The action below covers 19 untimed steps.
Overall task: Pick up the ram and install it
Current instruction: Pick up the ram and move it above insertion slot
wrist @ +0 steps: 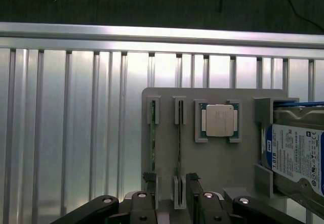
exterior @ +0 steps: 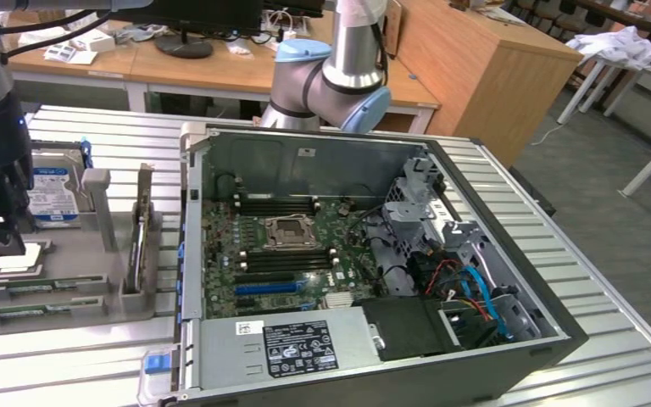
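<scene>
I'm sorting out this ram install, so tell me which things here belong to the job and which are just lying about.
For the job: ram sticks in the grey holder, gripper near them, black memory slots on the motherboard.
Lying about: hard drive, processor chip, power supply.

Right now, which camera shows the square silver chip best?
The wrist view: the silver chip lies whole and face-on in its gray holder. The exterior view shows a pale part of it beside the end effector.

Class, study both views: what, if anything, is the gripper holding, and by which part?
Nothing. The gripper hangs with its jaws open over the grey holder, where the ram stands in its slot.
</scene>
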Available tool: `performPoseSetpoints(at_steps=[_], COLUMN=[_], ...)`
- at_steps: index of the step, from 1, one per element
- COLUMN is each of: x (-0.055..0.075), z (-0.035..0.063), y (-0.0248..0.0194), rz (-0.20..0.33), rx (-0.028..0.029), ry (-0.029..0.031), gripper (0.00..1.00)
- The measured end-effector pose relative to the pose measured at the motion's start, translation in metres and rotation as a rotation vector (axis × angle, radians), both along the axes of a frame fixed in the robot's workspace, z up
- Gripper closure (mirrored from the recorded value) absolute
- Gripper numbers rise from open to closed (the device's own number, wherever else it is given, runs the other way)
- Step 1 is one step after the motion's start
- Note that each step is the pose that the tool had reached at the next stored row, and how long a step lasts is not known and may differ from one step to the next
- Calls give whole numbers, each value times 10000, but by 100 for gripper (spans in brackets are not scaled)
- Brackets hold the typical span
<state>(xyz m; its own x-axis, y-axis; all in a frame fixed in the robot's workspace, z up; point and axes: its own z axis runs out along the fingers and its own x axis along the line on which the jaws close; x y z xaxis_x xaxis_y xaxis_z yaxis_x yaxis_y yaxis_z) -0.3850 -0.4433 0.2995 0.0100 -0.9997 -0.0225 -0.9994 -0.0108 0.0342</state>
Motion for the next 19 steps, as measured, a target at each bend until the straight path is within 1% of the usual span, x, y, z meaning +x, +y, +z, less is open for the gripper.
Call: performPoseSetpoints(at_steps=[5, 12, 15, 19], x=[0, 0, 1, 0], z=[-1, -32, -54, -78], y=[-1, -1, -2, -2], rz=[0, 1, 1, 1], rx=[0, 0, 0, 0], ry=[0, -6, -32, -53], gripper=[63, 63, 63, 63])
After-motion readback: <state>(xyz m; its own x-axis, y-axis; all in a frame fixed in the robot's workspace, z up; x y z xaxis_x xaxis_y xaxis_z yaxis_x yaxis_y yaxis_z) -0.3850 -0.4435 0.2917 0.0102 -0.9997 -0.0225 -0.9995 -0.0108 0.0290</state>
